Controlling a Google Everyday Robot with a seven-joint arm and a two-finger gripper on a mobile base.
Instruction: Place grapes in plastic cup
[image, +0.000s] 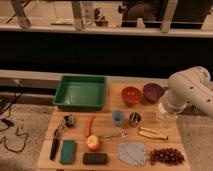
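- Found grapes (166, 156) lying at the front right corner of the table (172, 142), well apart from the plastic cup (118, 117).
- Noted the cup upright beside the metal cup (134, 119), apparently ready to receive.
- Located gripper (165, 114) at the right edge, behind the grapes; cannot tell whether open or closed.
- Judged pickup not yet begun.

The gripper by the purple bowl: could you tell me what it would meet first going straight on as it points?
Probably the clear plastic cup; the gripper hangs pointing down there, behind the grapes, though depth is unclear.
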